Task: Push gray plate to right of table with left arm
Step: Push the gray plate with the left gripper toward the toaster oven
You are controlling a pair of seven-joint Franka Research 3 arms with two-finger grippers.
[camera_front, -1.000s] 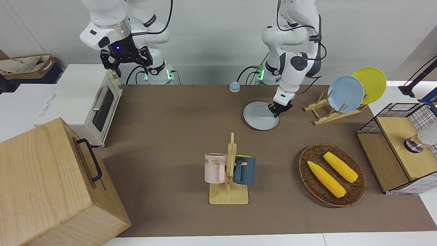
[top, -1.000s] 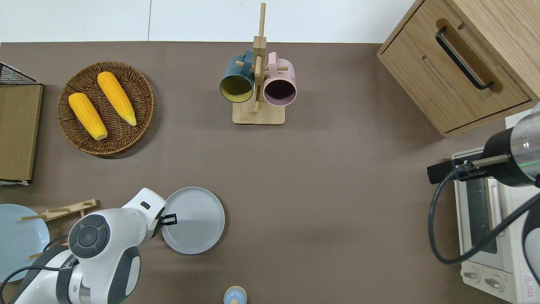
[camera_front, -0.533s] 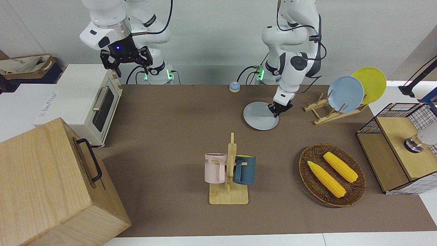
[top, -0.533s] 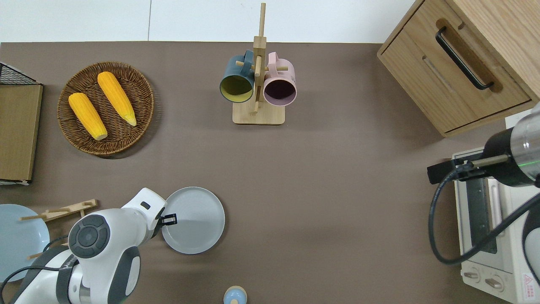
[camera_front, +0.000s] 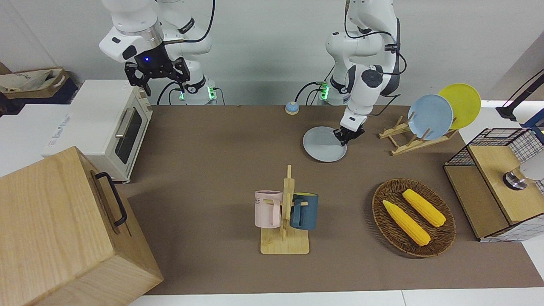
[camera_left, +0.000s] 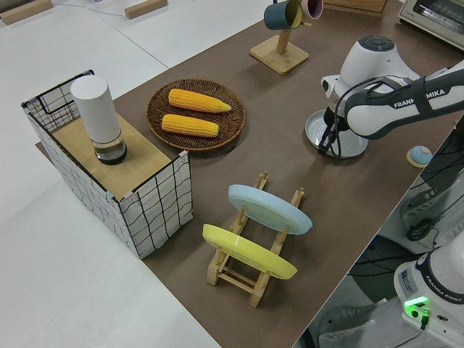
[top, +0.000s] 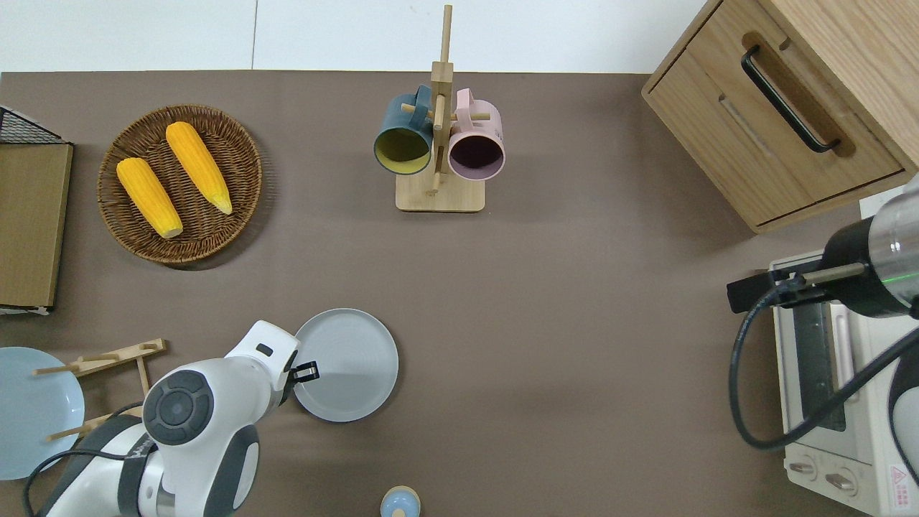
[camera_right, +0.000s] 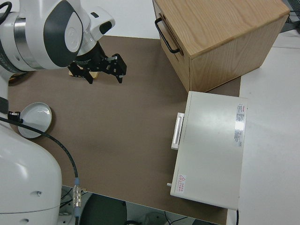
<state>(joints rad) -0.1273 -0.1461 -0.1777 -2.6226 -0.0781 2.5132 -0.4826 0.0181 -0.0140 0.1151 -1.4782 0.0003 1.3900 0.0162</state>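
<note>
Pushing off-centre, your left gripper (top: 307, 371) pressed the plate (top: 352, 362) rim; its fingers were closed. The plate could have spun away from contact.

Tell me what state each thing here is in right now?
Gray plate: flat on the table.
Left gripper: low, at the plate's rim.
Right gripper: parked, open.
Mugs: hanging on their stand.
Corn: in the basket.
Toaster oven: door shut.
</note>
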